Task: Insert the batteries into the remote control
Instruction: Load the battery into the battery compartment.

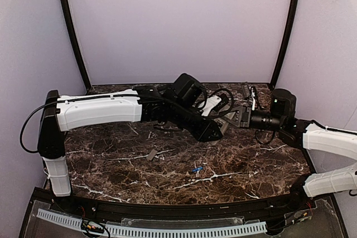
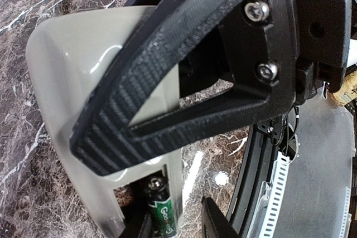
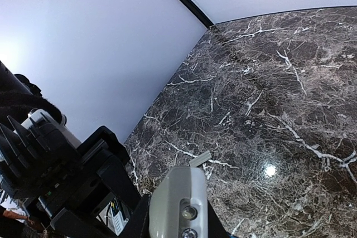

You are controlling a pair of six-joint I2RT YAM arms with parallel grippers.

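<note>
The remote control (image 3: 177, 202) is held off the table in my right gripper (image 3: 177, 231), which is shut on it; its rounded end with two small lenses faces the camera. In the left wrist view its grey back (image 2: 72, 82) fills the frame, with a black-and-green battery (image 2: 162, 207) lying in the open recess. My left gripper (image 2: 175, 228) is right at that recess, its fingers apart on either side of the battery and the recess wall. A right-gripper finger (image 2: 184, 76) crosses over the remote. A blue battery (image 1: 196, 168) lies on the table.
A small flat grey cover piece (image 1: 152, 155) lies on the marble table (image 1: 111, 165), also seen in the right wrist view (image 3: 201, 158). Both arms meet at the back centre, left gripper (image 1: 215, 131) and right gripper (image 1: 239, 116) close together. Purple walls enclose the table.
</note>
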